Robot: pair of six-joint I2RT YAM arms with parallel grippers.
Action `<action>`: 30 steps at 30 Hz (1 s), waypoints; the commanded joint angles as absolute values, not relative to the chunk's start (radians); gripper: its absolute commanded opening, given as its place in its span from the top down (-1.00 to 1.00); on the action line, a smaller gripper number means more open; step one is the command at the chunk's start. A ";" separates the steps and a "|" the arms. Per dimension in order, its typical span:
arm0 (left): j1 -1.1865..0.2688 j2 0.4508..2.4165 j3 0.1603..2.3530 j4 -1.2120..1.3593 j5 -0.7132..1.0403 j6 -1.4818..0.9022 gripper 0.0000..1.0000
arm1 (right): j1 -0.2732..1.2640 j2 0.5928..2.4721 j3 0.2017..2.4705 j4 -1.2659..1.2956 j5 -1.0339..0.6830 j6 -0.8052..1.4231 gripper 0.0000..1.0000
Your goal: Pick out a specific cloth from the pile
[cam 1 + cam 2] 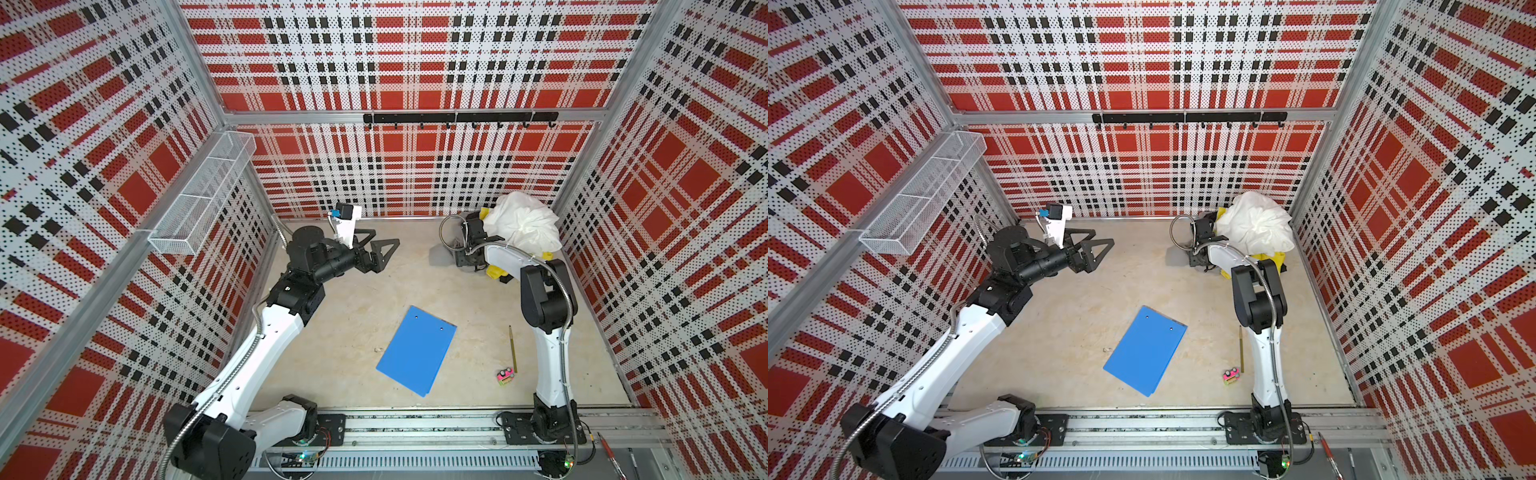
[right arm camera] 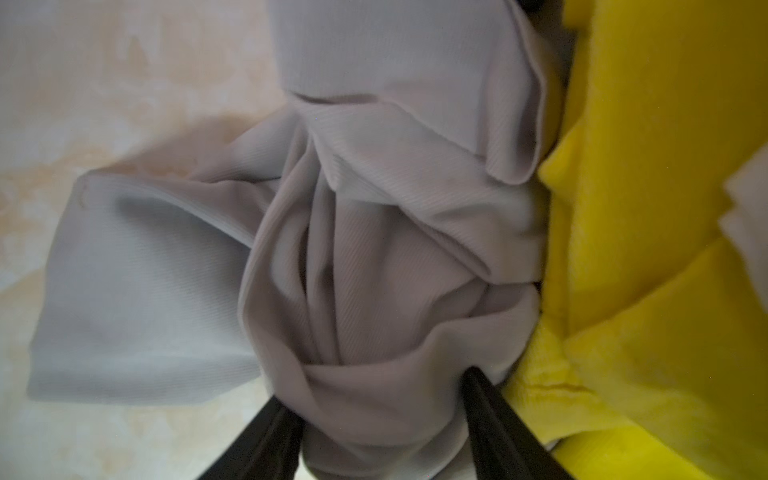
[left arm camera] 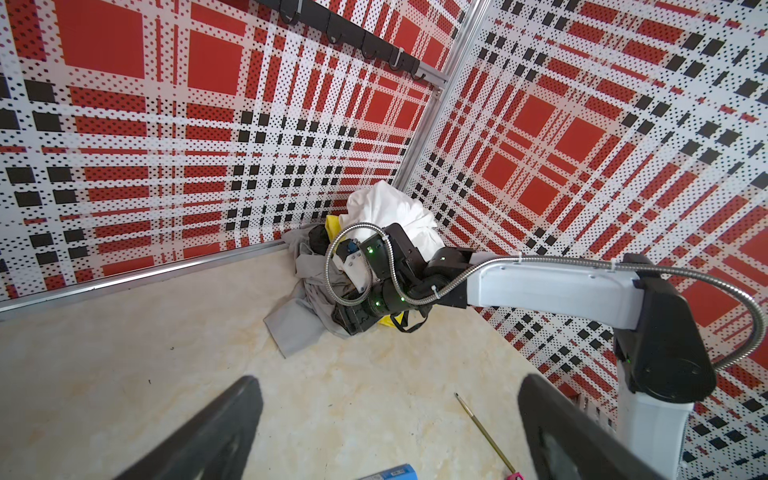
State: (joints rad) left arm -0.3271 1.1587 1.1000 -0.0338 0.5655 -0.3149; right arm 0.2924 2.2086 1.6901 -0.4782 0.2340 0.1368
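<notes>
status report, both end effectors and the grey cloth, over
Left end effector open, well clear. Right end effector closing around grey cloth. Yellow cloth right beside, white cloth heaped above.

Matt, fine-ribbed soft knit on grey cloth (image 2: 374, 249); fuzzy fleece-like yellow cloth (image 2: 644, 208); smooth mottled beige tabletop (image 1: 353, 299).

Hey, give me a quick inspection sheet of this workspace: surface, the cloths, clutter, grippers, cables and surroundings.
Surface: beige mottled tabletop.
Job's things: the cloth, grey and crumpled, in the far right corner; yellow cloth against it; white cloth heaped on top.
Clutter: blue clipboard, pencil, small pink item.
Grippers: left gripper open, empty; right gripper closing around a bunched fold of the cloth.
Cables: metal conduit loops off the right wrist by the cloths.
Surroundings: plaid perforated walls, mesh basket, hook rail.
</notes>
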 commanded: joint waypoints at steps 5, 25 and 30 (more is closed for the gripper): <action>-0.335 1.150 1.092 -0.007 0.584 -0.323 -0.98 | 0.293 2.133 1.687 -0.369 0.279 0.142 0.73; -0.335 1.119 1.078 0.013 0.607 -0.316 -0.99 | 0.258 1.702 1.631 -0.270 -0.071 0.265 0.98; -0.335 1.117 1.078 0.013 0.606 -0.316 -0.98 | 0.256 1.678 1.666 -0.283 -0.068 0.271 0.98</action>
State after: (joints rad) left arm -0.3275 1.1370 1.0824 -0.0151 0.5949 -0.3149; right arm 0.2565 1.7416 1.6062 -0.3634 -0.0383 0.2569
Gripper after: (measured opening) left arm 0.991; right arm 0.058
